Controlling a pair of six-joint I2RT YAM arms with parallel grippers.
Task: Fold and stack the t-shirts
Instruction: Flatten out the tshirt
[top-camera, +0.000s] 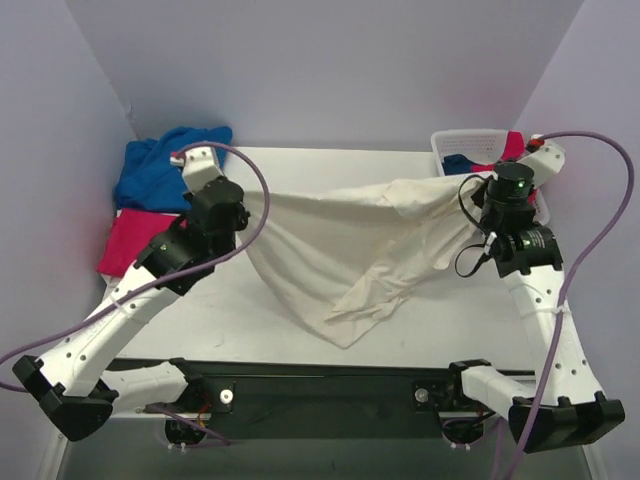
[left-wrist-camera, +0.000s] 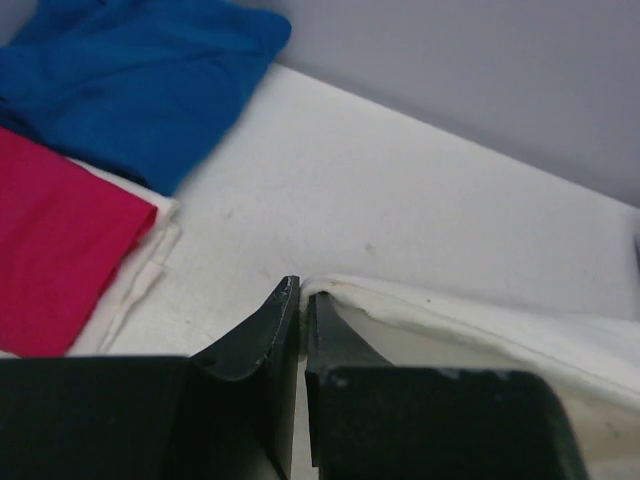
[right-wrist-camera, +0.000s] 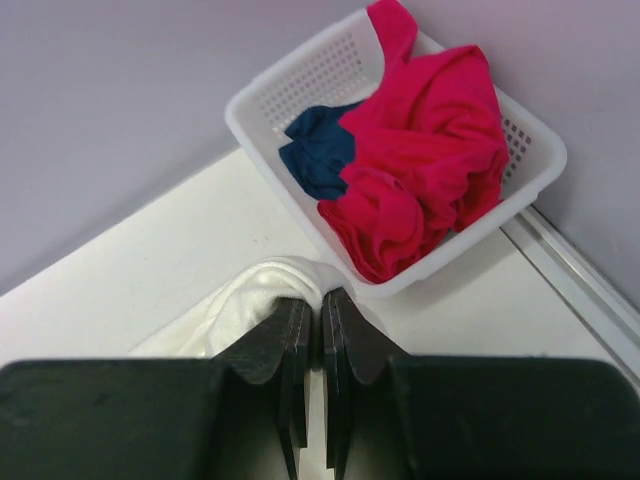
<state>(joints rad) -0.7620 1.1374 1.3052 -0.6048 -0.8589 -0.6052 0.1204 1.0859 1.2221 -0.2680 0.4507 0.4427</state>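
A cream t-shirt hangs stretched between my two grippers above the table, sagging to a point near the front. My left gripper is shut on its left edge; in the left wrist view the cream cloth is pinched between the fingers. My right gripper is shut on its right edge; in the right wrist view the cream cloth bunches at the fingertips. A folded stack sits at the far left: a pink shirt on a white one, with a blue shirt behind.
A white basket at the far right holds a crumpled pink shirt and a dark blue one. The stack also shows in the left wrist view, pink over white, with the blue shirt beside it. Purple walls close in behind.
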